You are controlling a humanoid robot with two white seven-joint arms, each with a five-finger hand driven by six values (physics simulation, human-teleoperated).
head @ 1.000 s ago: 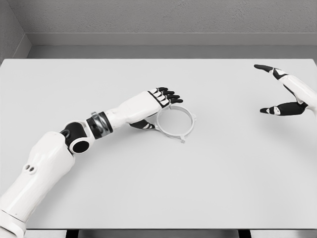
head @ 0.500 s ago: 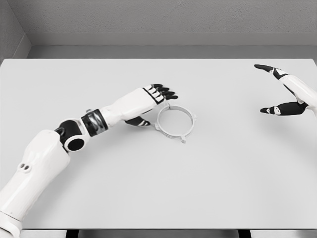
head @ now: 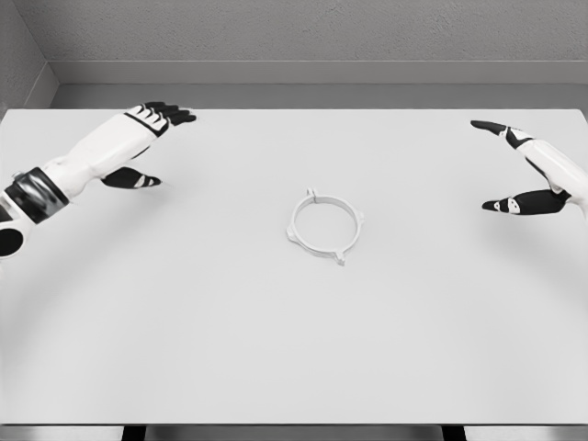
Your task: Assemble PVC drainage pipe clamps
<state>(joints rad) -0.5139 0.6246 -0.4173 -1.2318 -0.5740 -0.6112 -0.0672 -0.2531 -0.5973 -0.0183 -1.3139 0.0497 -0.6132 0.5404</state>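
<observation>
A white ring-shaped pipe clamp [head: 323, 226] with small tabs on its rim lies flat near the middle of the white table [head: 276, 349]. My left hand [head: 147, 147] hovers far to the upper left of it, fingers spread, holding nothing. At the right edge my right hand [head: 514, 165] is open too, thumb and fingers apart, well away from the clamp.
A grey wall runs along the table's far edge [head: 294, 96]. The table's front edge [head: 294, 424] shows at the bottom of the view.
My left hand has let go of the clamp's left side and pulled back far to the upper left. The clamp stays in place. The right hand has not moved.
</observation>
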